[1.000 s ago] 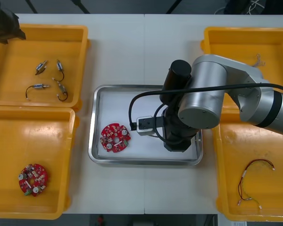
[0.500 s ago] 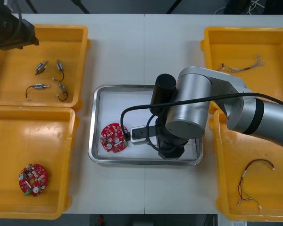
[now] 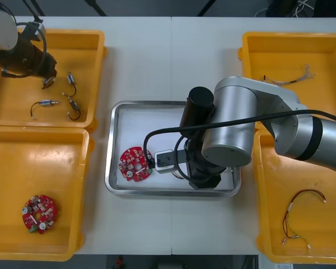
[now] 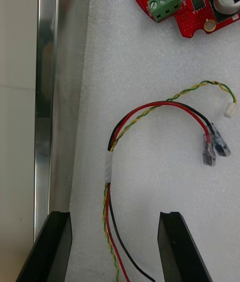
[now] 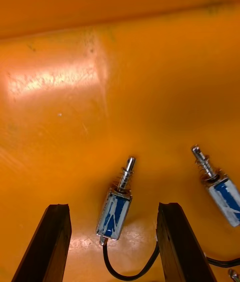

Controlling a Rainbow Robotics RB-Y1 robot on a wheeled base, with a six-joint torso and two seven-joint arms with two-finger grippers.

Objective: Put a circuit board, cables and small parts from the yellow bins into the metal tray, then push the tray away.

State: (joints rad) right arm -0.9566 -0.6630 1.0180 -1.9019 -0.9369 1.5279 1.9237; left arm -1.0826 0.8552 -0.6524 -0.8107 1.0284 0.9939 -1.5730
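While the right arm bends steeply down into the shiny metal tray point(image 3: 113, 147), its right gripper point(image 4: 115, 216) hangs released, black fingers apart astride a twisted red, yellow and black cable point(image 4: 150, 108) on the grainy white lining, near a round red circuit board point(image 3: 135, 165). Far left, the left gripper point(image 5: 112, 207), likewise parted, hovers over a blue-and-silver small metal part point(image 5: 115, 212) in a glossy yellow bin point(image 3: 11, 109).

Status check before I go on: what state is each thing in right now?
Metal tray: on the table, partly loaded.
Circuit board: flat in the tray.
Red and yellow cable: loose on the tray floor, ungripped.
Right gripper: open, over the cable.
Small metal part: lying in a yellow bin, ungripped.
Left gripper: open, fingers either side of that part.
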